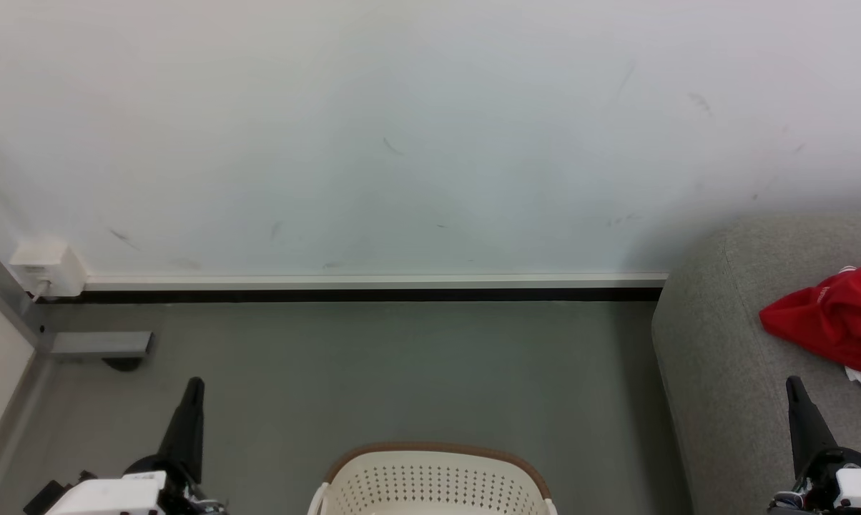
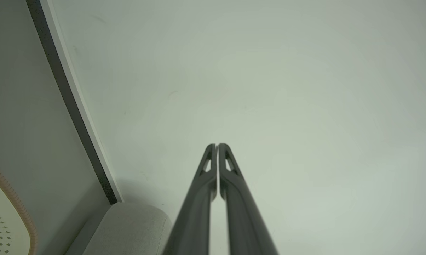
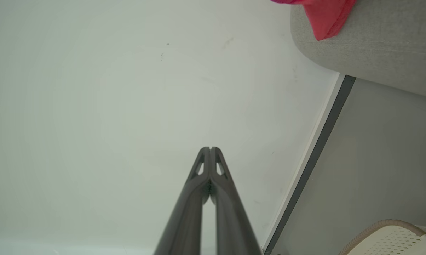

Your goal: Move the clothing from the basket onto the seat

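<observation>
Both arms sit low and idle: the left end effector [image 1: 193, 392] and the right end effector [image 1: 795, 392] are each clenched, fingers pressed together along their length and grasping nothing, as both wrist views confirm. The basket [image 1: 438, 447] stands on the floor [image 1: 402, 372] between them at the bottom of the head view. Only its far inner wall and brown rim show, so whether any cloth is left inside cannot be told. The likely step is a check of the basket and, if something remains, another pick. To do that well, the head should tip down until the basket's bottom is in sight. The chosen end effector should then release its fingers before it descends, pinch a raised fold rather than a flat layer, and lift straight up until the cloth clears the rim. The carry goes to the robot's right, and the drop should land well in from the rounded edge of the seat [image 1: 716, 357], where the cloth is less apt to slide off. The clothing [image 1: 838, 322] already lies on that seat as a crumpled bright red heap, soft and creased. White fabric pokes out at its lower edge, and a small pale marking is too small to read. In the right wrist view a red corner lies on top of the seat, in from its edge.
</observation>
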Available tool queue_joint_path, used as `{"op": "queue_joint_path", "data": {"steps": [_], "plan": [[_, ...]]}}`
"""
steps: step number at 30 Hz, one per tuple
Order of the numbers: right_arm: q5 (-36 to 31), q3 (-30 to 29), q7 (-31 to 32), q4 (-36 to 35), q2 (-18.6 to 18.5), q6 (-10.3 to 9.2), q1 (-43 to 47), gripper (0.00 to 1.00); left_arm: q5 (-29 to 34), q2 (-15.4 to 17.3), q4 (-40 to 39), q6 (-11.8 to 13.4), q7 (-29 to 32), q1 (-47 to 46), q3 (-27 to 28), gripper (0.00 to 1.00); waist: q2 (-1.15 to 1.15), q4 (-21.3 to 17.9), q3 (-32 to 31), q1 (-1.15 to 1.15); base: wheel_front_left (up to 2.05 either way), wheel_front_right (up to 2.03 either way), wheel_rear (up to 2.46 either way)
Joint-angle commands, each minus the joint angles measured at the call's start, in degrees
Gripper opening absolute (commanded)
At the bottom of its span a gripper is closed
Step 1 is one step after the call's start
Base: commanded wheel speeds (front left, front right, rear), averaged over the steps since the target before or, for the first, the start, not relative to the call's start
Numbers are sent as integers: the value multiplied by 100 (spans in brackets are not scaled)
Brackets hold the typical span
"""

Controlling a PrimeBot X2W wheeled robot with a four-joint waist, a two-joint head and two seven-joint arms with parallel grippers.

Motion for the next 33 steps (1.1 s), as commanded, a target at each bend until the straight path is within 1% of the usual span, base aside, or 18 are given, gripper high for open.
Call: {"op": "queue_joint_path", "data": {"steps": [1, 33], "plan": [[7, -25, 24, 7, 6, -14, -40, 0, -66, 8, -15, -34, 33, -38, 15, 0, 0, 0, 0, 0, 0, 0, 0], [6, -24, 24, 7, 5, -14, -39, 0, -66, 8, -15, -34, 32, -37, 16, 0, 0, 0, 0, 0, 0, 0, 0]]}}
